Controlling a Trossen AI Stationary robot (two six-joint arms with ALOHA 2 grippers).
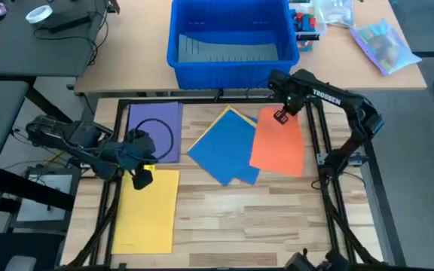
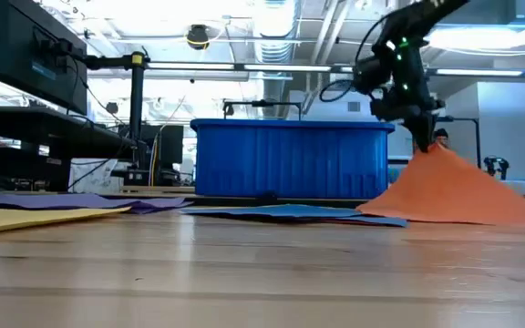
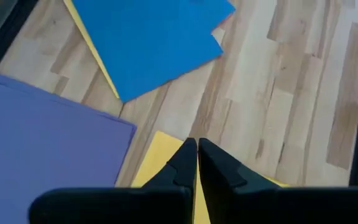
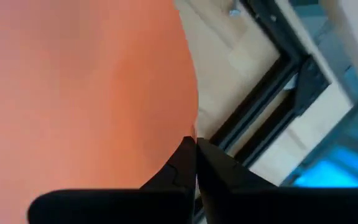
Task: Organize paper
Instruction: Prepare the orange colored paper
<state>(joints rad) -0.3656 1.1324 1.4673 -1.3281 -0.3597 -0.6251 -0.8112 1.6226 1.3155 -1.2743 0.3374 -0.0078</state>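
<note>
Pinching orange sheet (image 2: pixel 454 191) | right hand (image 2: pixel 424 141) | tented (low view only)

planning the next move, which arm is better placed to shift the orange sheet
Right. The right pincer is shut on the orange sheet at its far edge, lifting it into a tent. The left pincer is shut over the yellow sheet, across the table.

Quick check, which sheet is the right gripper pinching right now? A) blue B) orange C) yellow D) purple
B: the right gripper is shut on a corner of the orange sheet, and the low view shows that corner lifted into a peak off the table.
</note>
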